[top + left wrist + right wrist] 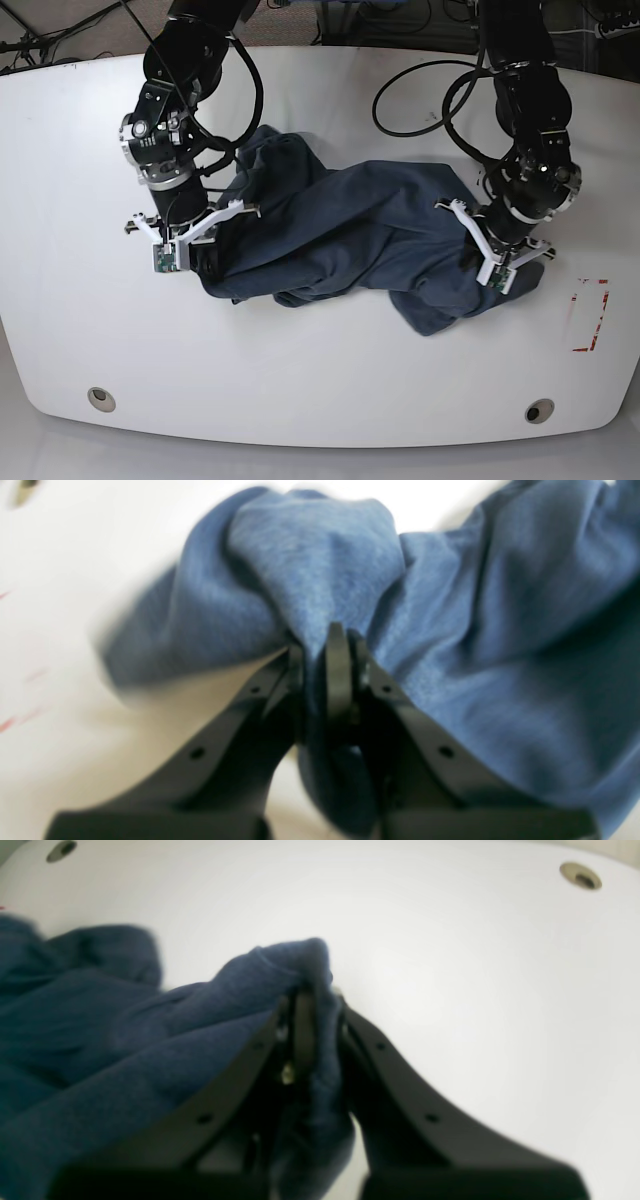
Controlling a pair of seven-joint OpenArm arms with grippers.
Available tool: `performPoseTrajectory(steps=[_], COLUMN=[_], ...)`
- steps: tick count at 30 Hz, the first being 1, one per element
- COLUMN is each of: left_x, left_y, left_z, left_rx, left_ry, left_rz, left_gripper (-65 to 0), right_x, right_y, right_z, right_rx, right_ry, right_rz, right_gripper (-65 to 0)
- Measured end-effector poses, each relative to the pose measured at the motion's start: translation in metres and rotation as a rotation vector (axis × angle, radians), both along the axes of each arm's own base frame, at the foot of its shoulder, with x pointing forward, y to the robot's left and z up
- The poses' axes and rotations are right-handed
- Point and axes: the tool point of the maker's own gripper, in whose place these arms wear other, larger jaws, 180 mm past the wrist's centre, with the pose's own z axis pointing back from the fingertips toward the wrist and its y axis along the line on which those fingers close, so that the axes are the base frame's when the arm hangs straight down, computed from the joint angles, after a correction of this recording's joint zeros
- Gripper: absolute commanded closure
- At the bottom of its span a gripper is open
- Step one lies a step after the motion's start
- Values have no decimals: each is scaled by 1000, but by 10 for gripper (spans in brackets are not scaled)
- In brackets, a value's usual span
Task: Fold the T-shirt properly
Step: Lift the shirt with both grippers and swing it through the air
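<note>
The T-shirt [350,235] is a dark slate-blue heap, crumpled and stretched across the middle of the white table between both arms. No lettering shows. In the base view my left gripper [487,265] is at the shirt's right end and my right gripper [196,258] at its left end. The left wrist view shows the left gripper [325,640] shut on a bunched fold of the T-shirt [310,565]. In the right wrist view the right gripper [314,992] is shut on an edge of the T-shirt [100,1040], which trails off to the left.
The white table [320,370] has a round hole near its front left corner [100,398] and another at front right [540,411]. A red outlined mark [590,315] lies on the table to the right of the shirt. Black cables [430,100] loop behind the arms.
</note>
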Motion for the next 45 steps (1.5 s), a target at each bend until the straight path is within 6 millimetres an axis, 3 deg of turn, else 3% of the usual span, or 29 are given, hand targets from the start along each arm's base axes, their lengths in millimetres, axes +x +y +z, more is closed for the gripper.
performPoseTrajectory(steps=[8, 15, 24, 28, 33, 38, 42, 45], left_x=[-3, 3, 33, 49, 64, 69, 68, 64], left_y=[34, 50, 59, 60, 57, 58, 58, 58], left_z=[38, 50, 103, 139, 186, 211, 212, 192], left_rx=[53, 86, 84, 83, 63, 62, 65, 73], left_ry=[-83, -52, -137, -194, -307, -359, -357, -293], left_rz=[97, 148, 188, 204, 199, 204, 204, 206], left_gripper=[0, 0, 0, 0, 0, 0, 0, 0], right_x=[31, 60, 102, 116, 130, 136, 131, 123], right_y=[-2, -9, -13, -20, -27, -27, -32, -38], right_z=[23, 41, 77, 100, 133, 162, 171, 166], right_rx=[-9, -29, -33, -46, -60, -67, -95, -110], right_ry=[-23, -56, -120, -164, -227, -289, -304, -297], right_rz=[5, 15, 32, 37, 26, 23, 15, 7], right_gripper=[0, 0, 0, 0, 0, 0, 0, 0])
